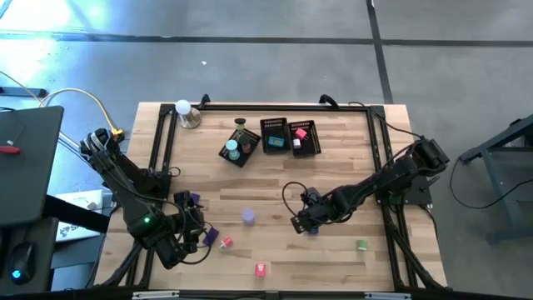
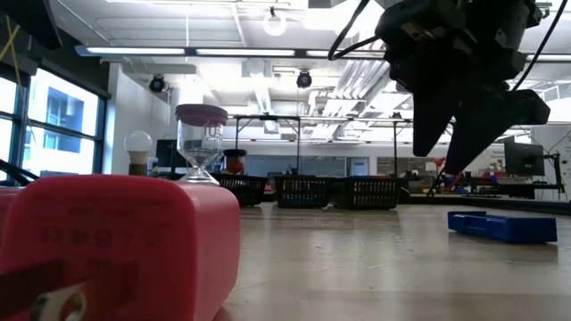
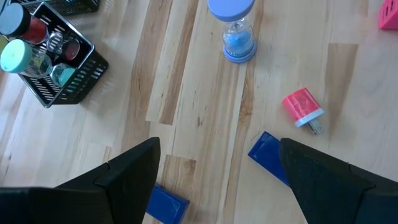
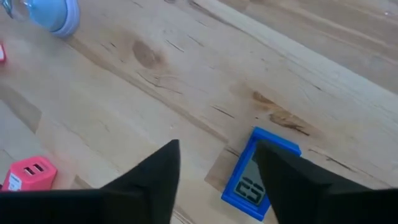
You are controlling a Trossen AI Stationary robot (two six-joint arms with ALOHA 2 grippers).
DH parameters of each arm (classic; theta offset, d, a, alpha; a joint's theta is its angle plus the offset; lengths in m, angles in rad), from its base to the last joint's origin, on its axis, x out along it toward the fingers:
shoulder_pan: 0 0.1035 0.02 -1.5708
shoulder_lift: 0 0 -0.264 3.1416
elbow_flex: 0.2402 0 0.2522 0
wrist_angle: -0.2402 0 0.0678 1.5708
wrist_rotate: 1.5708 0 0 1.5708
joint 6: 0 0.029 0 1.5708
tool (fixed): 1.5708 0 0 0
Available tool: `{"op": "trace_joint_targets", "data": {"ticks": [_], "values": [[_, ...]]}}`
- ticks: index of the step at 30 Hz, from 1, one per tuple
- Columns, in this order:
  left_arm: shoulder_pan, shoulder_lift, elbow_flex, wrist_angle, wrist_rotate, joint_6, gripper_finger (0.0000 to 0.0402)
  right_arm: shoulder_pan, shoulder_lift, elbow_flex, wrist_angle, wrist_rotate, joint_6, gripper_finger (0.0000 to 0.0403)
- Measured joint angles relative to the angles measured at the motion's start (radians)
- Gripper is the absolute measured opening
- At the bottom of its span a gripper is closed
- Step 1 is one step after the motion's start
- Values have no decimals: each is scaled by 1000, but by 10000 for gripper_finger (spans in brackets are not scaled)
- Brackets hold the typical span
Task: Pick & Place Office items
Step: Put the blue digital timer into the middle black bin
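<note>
target item: blue rectangular piece with a small screen (image 4: pixel 256 171), lying flat on the counter (image 4: pixel 205 68), not in any basket
item vs right end effector: right end effector (image 4: pixel 217 186) sits directly over it; one finger covers part of the piece, the rest shows in the gap between the fingers
item long axis: runs forward, away from the wrist, roughly along the fingers rather than across the gap; my read: the jaws would close across its short side
right end effector state: fingers part-open, nothing held; item looks flat on the wood, not lifted
same item, low view: low blue slab (image 2: pixel 505 226) on the counter just below the dark right end effector (image 2: pixel 455 134)
nearer arm: right, clearly; in the high view right end effector (image 1: pixel 305 221) is at mid counter over the piece
left end effector: (image 3: pixel 217 186) wide, empty, hovering near the counter's front left; blue flat pieces (image 3: pixel 268 155) just ahead of its fingers
other items beyond: pink plug adapter (image 3: pixel 301 109), blue sand timer (image 3: pixel 237 31) farther out; green piece (image 1: pixel 361 245) off to the right end effector's side
baskets: three black mesh baskets (image 1: pixel 275 136) far across the counter from both end effectors, some items already inside
step judged: grasp or release of the blue piece, cannot tell which
</note>
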Motion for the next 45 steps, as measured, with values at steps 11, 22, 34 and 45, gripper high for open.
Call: {"op": "trace_joint_targets", "data": {"ticks": [11,22,34,45], "values": [[0,0,0,0,0,-3,321,47,-1,1,118,36,-63,289],[0,0,0,0,-8,-7,321,46,43,2,-51,-82,170,274],[0,0,-28,5,-21,-10,321,3,163,4,-39,-189,189,252],[0,0,-48,7,-21,-17,321,-10,176,4,-65,-214,170,209]]}}
